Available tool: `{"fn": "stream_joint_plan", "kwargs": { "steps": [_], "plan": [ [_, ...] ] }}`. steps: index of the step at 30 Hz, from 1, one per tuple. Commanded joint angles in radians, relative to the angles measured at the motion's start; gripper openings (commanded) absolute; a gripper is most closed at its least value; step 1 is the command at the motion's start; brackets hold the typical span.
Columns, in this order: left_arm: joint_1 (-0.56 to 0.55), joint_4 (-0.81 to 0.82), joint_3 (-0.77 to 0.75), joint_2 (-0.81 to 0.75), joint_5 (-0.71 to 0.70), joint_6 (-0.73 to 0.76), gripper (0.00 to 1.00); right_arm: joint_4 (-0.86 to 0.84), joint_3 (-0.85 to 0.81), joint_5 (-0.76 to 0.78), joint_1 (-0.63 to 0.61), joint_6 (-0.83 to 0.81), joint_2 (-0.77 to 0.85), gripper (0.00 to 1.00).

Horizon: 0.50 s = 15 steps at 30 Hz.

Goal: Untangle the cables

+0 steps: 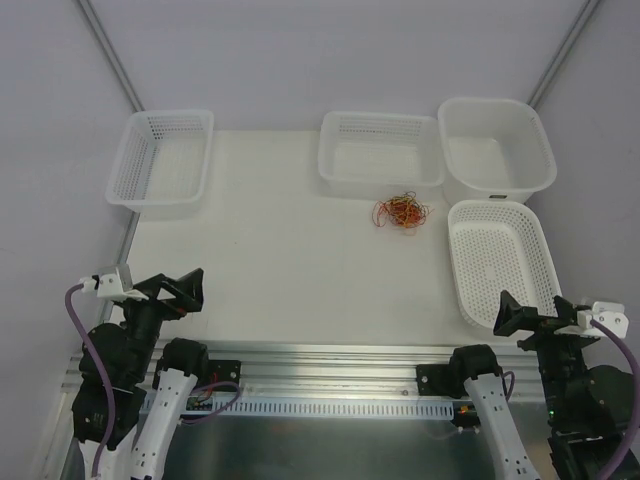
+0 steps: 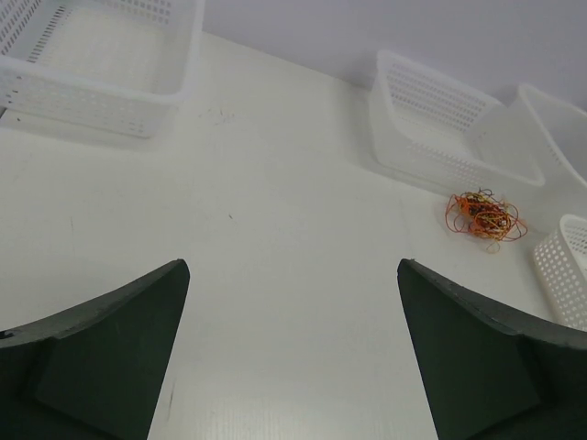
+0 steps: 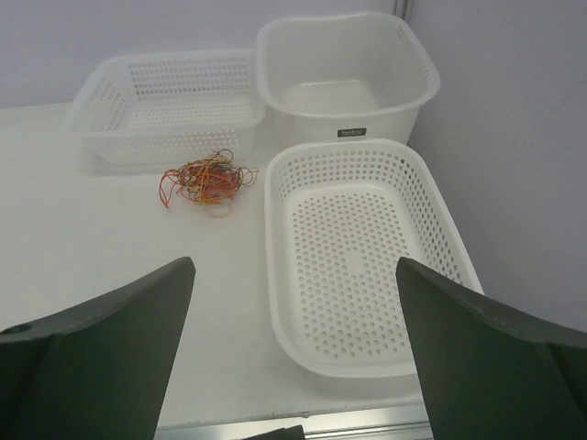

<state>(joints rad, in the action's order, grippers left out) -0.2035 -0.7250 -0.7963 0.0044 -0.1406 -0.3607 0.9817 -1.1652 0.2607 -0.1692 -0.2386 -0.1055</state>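
The cables (image 1: 401, 211) lie as one small tangled clump of thin red, orange, dark and tan strands on the white table, just in front of the middle back basket. The clump also shows in the left wrist view (image 2: 483, 214) and in the right wrist view (image 3: 205, 179). My left gripper (image 1: 186, 290) is open and empty at the near left, far from the clump. My right gripper (image 1: 512, 315) is open and empty at the near right, beside the near end of the oval basket.
A perforated basket (image 1: 160, 165) stands at the back left, another (image 1: 380, 152) at the back middle. A solid white tub (image 1: 495, 148) stands at the back right, with an oval perforated basket (image 1: 503, 262) in front of it. Aluminium rail (image 1: 330, 360) runs along the near edge.
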Motion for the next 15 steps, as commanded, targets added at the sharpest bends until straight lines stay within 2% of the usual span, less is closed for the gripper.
{"fn": "stream_joint_plan", "kwargs": {
  "steps": [1, 5, 7, 15],
  "plan": [
    [-0.008, 0.021, 0.003, -0.014, 0.015, -0.027, 0.99, -0.052, 0.01, -0.058, -0.007, -0.033, -0.051, 0.97],
    [-0.008, 0.019, 0.009, 0.035, 0.056, -0.043, 0.99, -0.089, 0.01, -0.179, -0.007, -0.056, -0.126, 0.97],
    [-0.008, 0.018, 0.02, 0.065, 0.1, -0.058, 0.99, -0.092, 0.003, -0.297, -0.006, -0.064, -0.173, 0.97],
    [-0.008, 0.018, 0.054, 0.196, 0.226, -0.138, 0.99, -0.201, -0.008, -0.477, -0.007, 0.056, -0.54, 0.97]
  ]
}}
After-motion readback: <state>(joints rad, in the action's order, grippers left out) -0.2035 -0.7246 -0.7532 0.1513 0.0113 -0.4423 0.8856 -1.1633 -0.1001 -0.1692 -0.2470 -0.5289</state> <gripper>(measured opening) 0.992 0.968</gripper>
